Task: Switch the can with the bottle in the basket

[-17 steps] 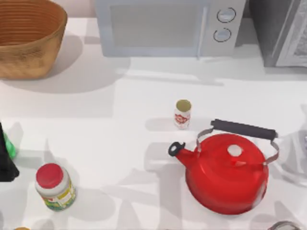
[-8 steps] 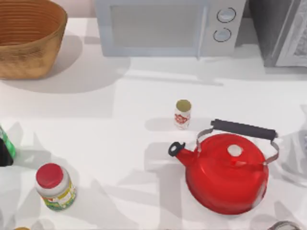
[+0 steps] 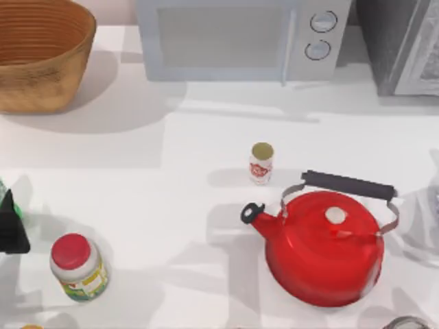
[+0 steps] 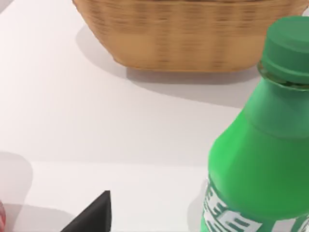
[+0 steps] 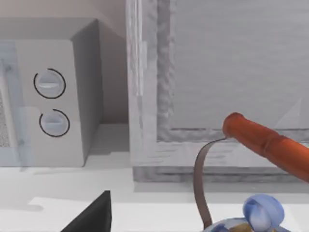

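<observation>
The brown wicker basket point(image 3: 41, 58) stands at the table's far left corner and also shows in the left wrist view point(image 4: 193, 34). The small white can point(image 3: 261, 163) with red markings stands upright mid-table, just behind the kettle. At the left edge, my left gripper point(image 3: 10, 229) is a dark shape covering most of the green bottle point(image 3: 3, 189). The left wrist view has the bottle point(image 4: 265, 145) close up, well apart from the one black fingertip point(image 4: 94, 215), so the gripper is open. My right arm is parked at the right, one fingertip point(image 5: 94, 215) visible.
A big red kettle point(image 3: 322, 247) with a black handle sits front right. A red-lidded jar point(image 3: 77, 266) stands front left near my left gripper. A microwave point(image 3: 240, 38) lines the back edge. A pot with an orange handle point(image 5: 265, 140) is near my right gripper.
My left gripper drew out toward the left edge, then came back in slightly lower. Less of the green bottle shows beside it now.
</observation>
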### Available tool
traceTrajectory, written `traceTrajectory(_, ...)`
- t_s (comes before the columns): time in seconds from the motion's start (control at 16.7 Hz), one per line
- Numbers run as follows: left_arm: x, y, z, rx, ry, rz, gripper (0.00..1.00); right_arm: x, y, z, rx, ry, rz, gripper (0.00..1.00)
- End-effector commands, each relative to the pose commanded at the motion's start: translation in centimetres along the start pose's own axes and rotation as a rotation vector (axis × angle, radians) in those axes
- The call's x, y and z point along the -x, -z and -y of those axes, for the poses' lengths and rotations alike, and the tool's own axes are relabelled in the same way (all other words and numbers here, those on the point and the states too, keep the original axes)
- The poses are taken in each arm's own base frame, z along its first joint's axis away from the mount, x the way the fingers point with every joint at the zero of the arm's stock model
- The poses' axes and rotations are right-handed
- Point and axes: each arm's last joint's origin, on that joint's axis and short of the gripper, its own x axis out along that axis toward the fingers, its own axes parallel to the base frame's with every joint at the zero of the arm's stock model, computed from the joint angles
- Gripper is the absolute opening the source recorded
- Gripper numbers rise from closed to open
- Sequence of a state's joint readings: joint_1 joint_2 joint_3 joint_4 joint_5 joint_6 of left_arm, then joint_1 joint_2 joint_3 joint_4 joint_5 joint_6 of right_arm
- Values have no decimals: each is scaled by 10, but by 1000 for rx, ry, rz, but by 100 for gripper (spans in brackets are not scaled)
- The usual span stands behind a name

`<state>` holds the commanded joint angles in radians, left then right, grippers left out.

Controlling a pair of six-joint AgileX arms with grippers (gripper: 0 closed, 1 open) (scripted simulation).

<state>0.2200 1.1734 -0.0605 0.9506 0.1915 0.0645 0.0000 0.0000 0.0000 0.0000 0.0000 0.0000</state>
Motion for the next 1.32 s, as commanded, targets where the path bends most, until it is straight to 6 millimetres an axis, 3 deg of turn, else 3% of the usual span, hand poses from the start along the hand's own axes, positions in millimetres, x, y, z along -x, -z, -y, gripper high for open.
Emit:
traceTrajectory(0.6, -3, 15, -1, -15, 46, -25, 100, 0, 0, 0, 0, 0, 0, 100)
traceTrajectory(0.66, -11, 6, -2, -23, 48, 8, 100, 0, 0, 0, 0, 0, 0, 100)
traceTrajectory(0.84, -16, 6, -2, -18, 46, -5, 100, 0, 0, 0, 0, 0, 0, 100)
traceTrajectory(1.32, -53, 7, 1, -15, 47, -23, 100, 0, 0, 0, 0, 0, 0, 100)
